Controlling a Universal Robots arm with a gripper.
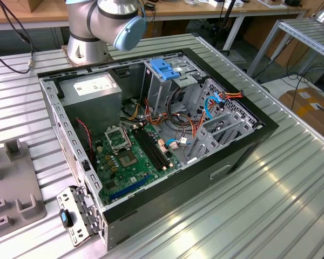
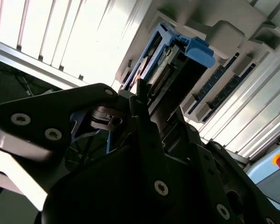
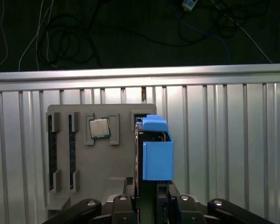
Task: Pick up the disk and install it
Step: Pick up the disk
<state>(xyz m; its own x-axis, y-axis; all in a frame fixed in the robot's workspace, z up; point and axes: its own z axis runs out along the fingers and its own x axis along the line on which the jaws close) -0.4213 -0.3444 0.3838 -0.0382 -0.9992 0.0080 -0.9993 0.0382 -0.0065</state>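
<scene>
The disk (image 3: pixel 157 154) is held on edge above one side of a grey parts holder (image 3: pixel 116 163), its blue side rail facing the first wrist camera. My gripper (image 3: pixel 151 189) holds it from the near end, with black fingers against both of its flat sides. In the second wrist view the disk (image 2: pixel 177 60) runs away from my gripper (image 2: pixel 135 95), showing a connector edge and a blue tab, and its far end is above the holder's grey blocks (image 2: pixel 233 28). It no longer rests in its slot.
An open computer case (image 1: pixel 243 151) lies on the ribbed metal table, with a green motherboard (image 1: pixel 129 156), a grey power supply (image 1: pixel 92 89) and a drive cage with a blue latch (image 1: pixel 164 69). The arm's base (image 1: pixel 89 43) stands behind it. The holder (image 1: pixel 16 183) carries a processor (image 3: pixel 99 128) and memory sticks (image 3: pixel 50 149).
</scene>
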